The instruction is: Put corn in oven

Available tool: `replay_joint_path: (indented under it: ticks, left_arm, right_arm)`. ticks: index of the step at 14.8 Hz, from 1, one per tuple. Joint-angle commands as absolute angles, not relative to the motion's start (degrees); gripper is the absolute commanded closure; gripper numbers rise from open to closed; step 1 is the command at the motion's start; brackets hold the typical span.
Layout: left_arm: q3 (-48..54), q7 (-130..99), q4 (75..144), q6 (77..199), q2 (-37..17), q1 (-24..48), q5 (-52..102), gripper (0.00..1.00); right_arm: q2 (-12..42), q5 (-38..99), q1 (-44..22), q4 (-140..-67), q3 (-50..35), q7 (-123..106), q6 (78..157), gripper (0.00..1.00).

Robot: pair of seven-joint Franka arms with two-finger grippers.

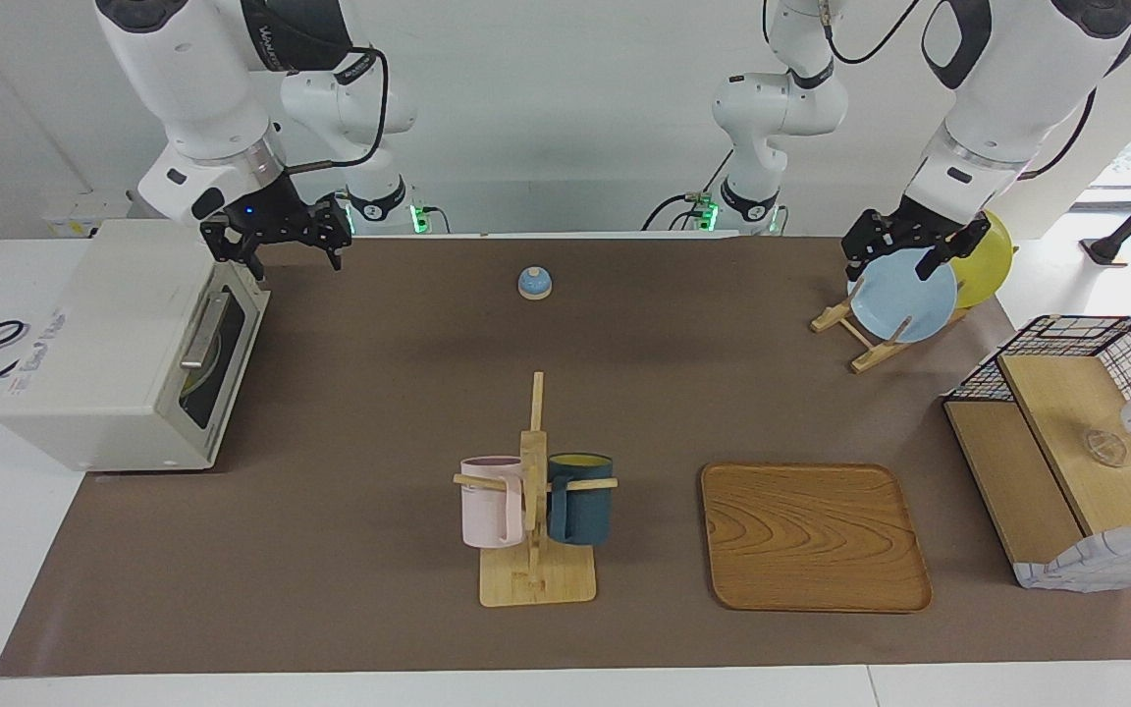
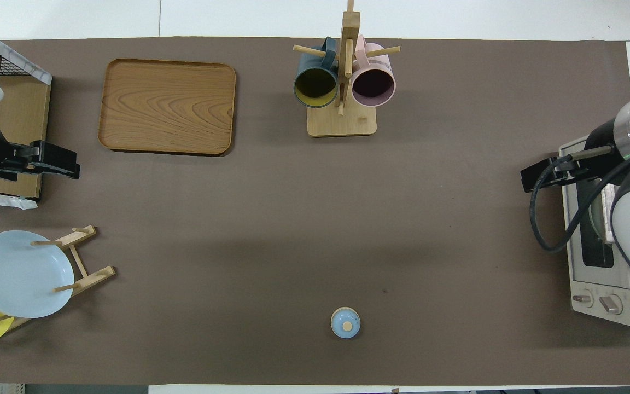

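The right gripper (image 1: 283,257) hangs with its fingers spread and empty over the corner of the boxy cream-white toaster oven (image 1: 104,334) that lies nearest the robots. In the facing view the oven's dark glass door (image 1: 224,365) lies at about 7 o'clock from this gripper. The door is shut and faces 3 o'clock, toward the middle of the brown counter (image 1: 379,393). Its silver bar handle (image 1: 203,329) runs lengthwise from 1 to 7 o'clock.

No corn cob shows on the counter. A pale yellowish shape sits behind the glass, but I cannot tell whether it is the corn or which way it points.

The left gripper (image 1: 904,263) waits, also spread and empty, near a round light-blue plate (image 1: 904,299) at the other end. The right arm is by far the nearer to the oven.
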State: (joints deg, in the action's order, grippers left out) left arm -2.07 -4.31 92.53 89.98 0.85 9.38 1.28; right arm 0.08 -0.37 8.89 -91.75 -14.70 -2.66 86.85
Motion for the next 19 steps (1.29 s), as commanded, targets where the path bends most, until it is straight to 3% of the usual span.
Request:
replay_joint_path:
  ticks: [1, 6, 10, 19]
  left_arm:
    - [-1.67, -4.22, 92.11, 88.86, 1.14, 8.96, 0.09, 0.00]
    - [-1.67, -4.22, 92.11, 88.86, 1.14, 8.96, 0.09, 0.00]
    - [-1.67, -4.22, 92.11, 88.86, 1.14, 8.96, 0.09, 0.00]
    - [-1.67, -4.22, 92.11, 88.86, 1.14, 8.96, 0.09, 0.00]
  right_arm:
    - [0.88, -0.26, 10.19, -90.53, -15.38, -2.02, 87.19, 0.00]
    - [0.70, -0.53, 11.34, -91.41, -14.85, -2.02, 88.85, 0.00]
    - [1.40, -0.70, 2.92, -90.53, -6.18, -2.11, 88.59, 0.00]
    - [2.28, -0.79, 0.18, -88.59, -2.37, -2.02, 86.92, 0.00]
